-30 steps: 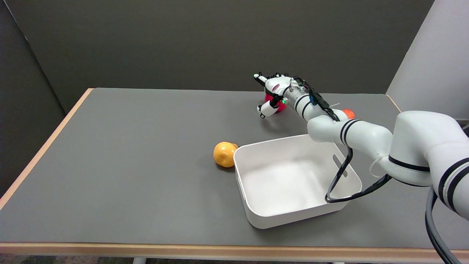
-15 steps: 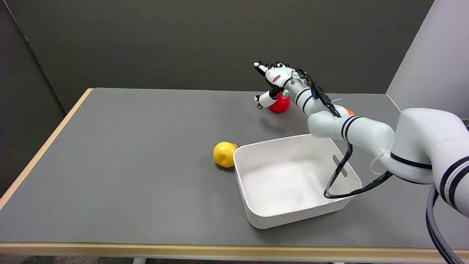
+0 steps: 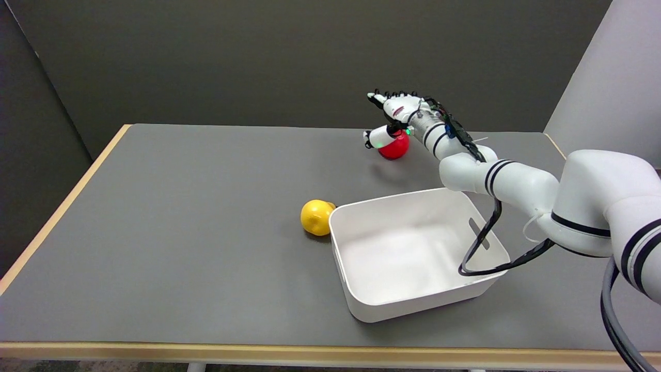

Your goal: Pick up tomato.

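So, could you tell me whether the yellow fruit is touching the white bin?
Touching. In the head view the yellow fruit sits right against the outer left corner of the white bin, with no strip of table showing between them.

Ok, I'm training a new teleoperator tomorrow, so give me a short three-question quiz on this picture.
1. True or false: the tomato lies inside the white bin.
2. Which thing touches the bin's left wall? A) the yellow fruit B) the tomato C) the right hand
3. Fill in: the right hand's fingers are spread ___ the tomato, which sits on the table.

Key
1. False: it sits on the table beyond the bin.
2. A.
3. Above: the fingers are apart and hold nothing.
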